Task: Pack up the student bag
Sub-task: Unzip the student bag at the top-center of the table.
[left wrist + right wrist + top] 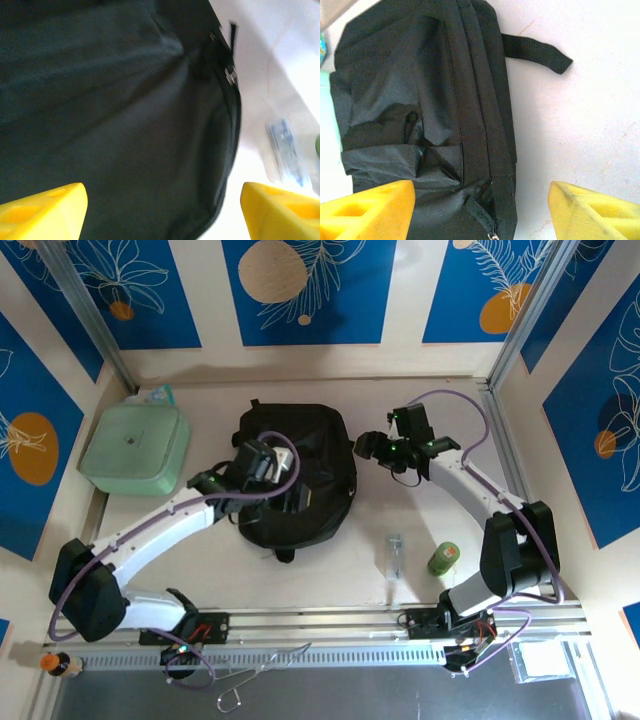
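— How did the left gripper [160, 214] stand?
— Its yellow fingertips [42, 210] were spread wide with nothing between them. It hung over the black fabric of the student bag [310, 475]; whether it touched the cloth, I could not tell.
— And the right gripper [482, 212]?
— Spread just as wide and also empty. It hung just beside the bag's right edge, apart from it, facing the bag.
— How did the bag lie?
— Flat in the middle of the table [330, 575], its long axis running from the near edge toward the back wall. A short strap [535, 52] stuck out at one end. The zips looked closed. Which end was the top, I could not tell.
— What else was there?
— A pale green lidded container [133, 448] lay at the far left, near the bag. At the near right lay a small clear packet [395, 555] and, beside it, a small green cylinder [443, 558].
— The room?
— A cream tabletop, and pale walls with blue panels [300, 290] bearing white leaf drawings and orange discs.
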Tool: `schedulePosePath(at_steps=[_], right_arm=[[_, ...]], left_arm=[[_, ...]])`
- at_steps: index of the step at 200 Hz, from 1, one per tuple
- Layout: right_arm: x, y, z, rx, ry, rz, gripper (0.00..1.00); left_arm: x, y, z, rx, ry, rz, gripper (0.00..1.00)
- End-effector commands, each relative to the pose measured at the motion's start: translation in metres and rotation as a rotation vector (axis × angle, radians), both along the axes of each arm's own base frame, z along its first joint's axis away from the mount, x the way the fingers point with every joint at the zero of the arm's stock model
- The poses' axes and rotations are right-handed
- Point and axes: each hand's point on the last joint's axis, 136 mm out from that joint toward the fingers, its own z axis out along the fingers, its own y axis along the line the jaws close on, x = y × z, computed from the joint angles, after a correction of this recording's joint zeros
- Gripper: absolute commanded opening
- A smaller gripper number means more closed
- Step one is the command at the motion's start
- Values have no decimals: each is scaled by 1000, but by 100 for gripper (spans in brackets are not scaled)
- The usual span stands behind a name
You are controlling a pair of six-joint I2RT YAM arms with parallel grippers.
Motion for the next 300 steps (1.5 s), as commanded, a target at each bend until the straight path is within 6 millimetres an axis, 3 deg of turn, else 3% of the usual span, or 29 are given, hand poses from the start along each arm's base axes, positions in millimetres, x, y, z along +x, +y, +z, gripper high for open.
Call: schedulePosePath(at_steps=[1,37,91,123,164,224,252,300], right_arm=[[9,13,-1,72,10,54,72],[21,31,-22,115,104,120,72],[27,41,-65,76,233,120,71],[15,47,-87,83,303,140,53],[-1,48,-106,76,351,142,48],[-5,46,-116,57,368,134,48],[-6,47,-118,57,371,130,48],[-7,46,-121,50,378,132,47]], left_arm=[[29,3,17,-47,-15,72,80],[72,-11,19,-13,-26,105,75],[124,-35,-14,82,38,131,69],[144,-42,-36,131,82,162,57],[139,-48,-63,149,176,139,56],[117,-67,-89,186,294,65,62],[110,-66,-105,252,311,80,65],[128,-70,-99,235,275,143,58]])
